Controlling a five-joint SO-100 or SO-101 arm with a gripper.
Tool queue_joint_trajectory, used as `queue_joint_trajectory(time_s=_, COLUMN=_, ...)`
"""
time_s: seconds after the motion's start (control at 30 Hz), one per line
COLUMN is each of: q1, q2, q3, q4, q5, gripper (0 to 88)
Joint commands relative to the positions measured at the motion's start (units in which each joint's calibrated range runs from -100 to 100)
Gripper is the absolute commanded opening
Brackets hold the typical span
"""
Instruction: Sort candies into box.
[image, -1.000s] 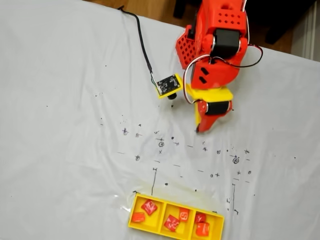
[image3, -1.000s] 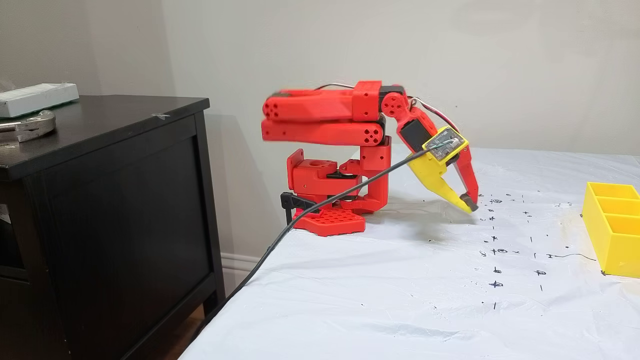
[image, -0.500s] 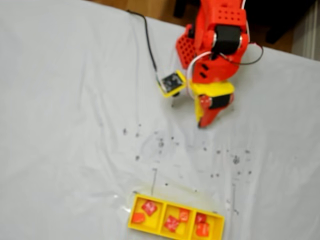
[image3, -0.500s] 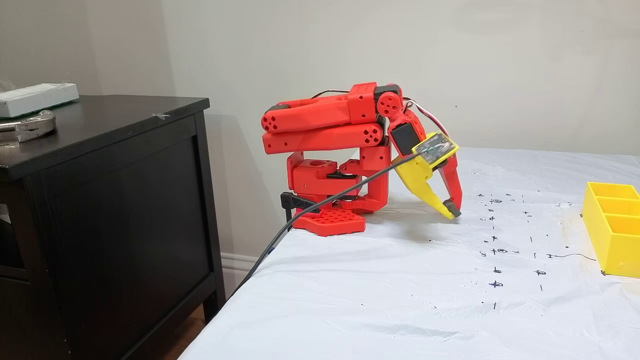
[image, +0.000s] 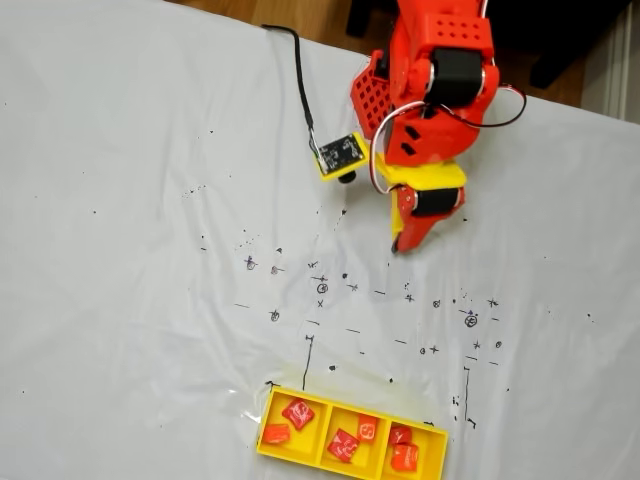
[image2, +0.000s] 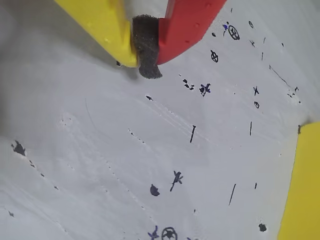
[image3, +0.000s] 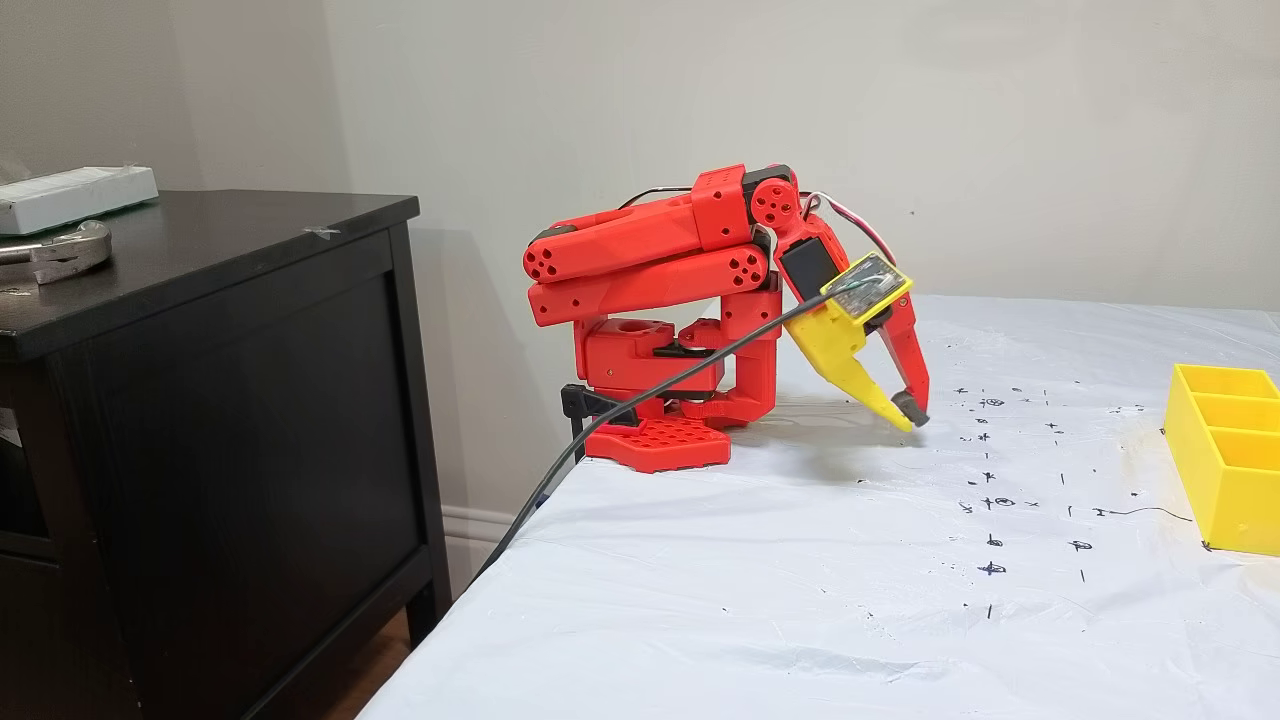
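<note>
The box (image: 352, 409) is a long yellow tray with three compartments at the bottom edge of a fixed view. Several red-orange candies lie inside it, two in each compartment, such as one candy (image: 298, 413) on the left and another (image: 404, 458) on the right. My gripper (image: 397, 246) hangs far from the box, close to the red arm base, and points down at the white sheet. Its yellow and red fingers meet at a dark pad (image2: 145, 50), shut on nothing. From the side, my gripper (image3: 911, 417) hovers just above the sheet, and the box (image3: 1225, 510) stands at the right edge.
The white sheet carries many small black ink marks between gripper and box. A yellow plate with a circuit board (image: 338, 155) rides on the wrist, and a black cable (image: 300, 90) trails off the table. A black cabinet (image3: 200, 400) stands beside the table.
The arm has folded back toward its base, drawing the shut gripper a little away from the box. The candies and the box have not moved.
</note>
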Motion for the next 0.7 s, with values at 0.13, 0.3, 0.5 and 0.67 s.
queue_joint_trajectory(time_s=0.13, q1=4.2, q2=-0.4, q3=-1.3, q4=0.8, q5=-6.9, gripper=4.5)
queue_joint_trajectory(time_s=0.3, q1=2.0, q2=-0.4, q3=-1.3, q4=1.4, q5=-5.0, gripper=1.2)
queue_joint_trajectory(time_s=0.5, q1=3.6, q2=-0.4, q3=-1.3, q4=1.4, q5=-5.6, gripper=0.2)
queue_joint_trajectory(time_s=0.67, q1=3.6, q2=-0.4, q3=-1.3, q4=1.4, q5=-5.6, gripper=0.2)
